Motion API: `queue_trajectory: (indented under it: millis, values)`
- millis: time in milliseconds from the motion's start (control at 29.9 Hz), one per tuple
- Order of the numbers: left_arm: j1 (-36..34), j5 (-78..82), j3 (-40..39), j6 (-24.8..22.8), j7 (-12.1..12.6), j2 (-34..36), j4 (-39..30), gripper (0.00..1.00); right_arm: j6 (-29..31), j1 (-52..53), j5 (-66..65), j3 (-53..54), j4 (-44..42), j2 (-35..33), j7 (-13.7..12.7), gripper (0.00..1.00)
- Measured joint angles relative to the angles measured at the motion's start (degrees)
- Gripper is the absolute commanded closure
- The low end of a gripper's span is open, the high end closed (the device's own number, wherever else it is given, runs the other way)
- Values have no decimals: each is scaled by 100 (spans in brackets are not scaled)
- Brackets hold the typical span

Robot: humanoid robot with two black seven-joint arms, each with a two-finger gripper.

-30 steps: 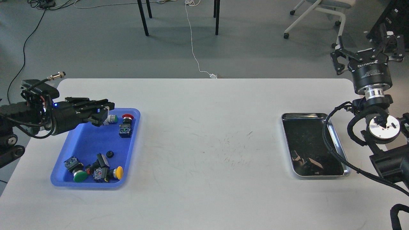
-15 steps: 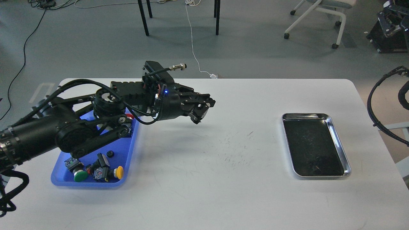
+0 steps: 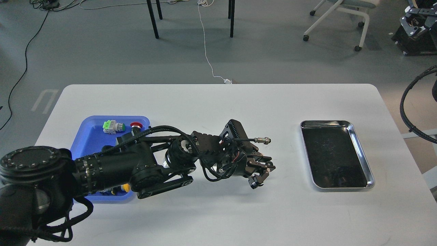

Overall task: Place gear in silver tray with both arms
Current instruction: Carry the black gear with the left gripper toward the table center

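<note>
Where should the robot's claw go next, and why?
Probably a little farther right, toward the silver tray. The left claw hangs over bare table between the blue tray and the silver one, which looks empty. It seems closed around something small and dark, though I can't tell what.

1. Your left arm (image 3: 112, 167) is matte black throughout, built of thick round joints.
2. Its lower-left joint cap carries a ring of small screws.
3. Looped black cables run along the forearm.
4. A ribbed black block sits at the wrist, with a silver-tipped connector (image 3: 262, 139) sticking out.
5. The left gripper (image 3: 260, 172) has black clawed fingers.
6. At the right edge, you see a black corrugated cable (image 3: 408, 112) and, in the top corner, part of the right gripper.
</note>
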Motion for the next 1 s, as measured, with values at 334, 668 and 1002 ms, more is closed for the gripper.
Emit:
queue_trajectory:
  millis: [334, 668, 1002]
  values:
    - [148, 18, 58, 43, 19, -64, 670, 87, 0, -43, 11, -6, 115, 73, -1, 2]
    - [237, -1, 305, 50, 28, -63, 726, 57, 0, -239, 12, -6, 529, 112, 52, 2]
    - [248, -908, -357, 39, 258, 21, 322, 40, -6, -341, 8, 6, 545, 99, 53, 2]
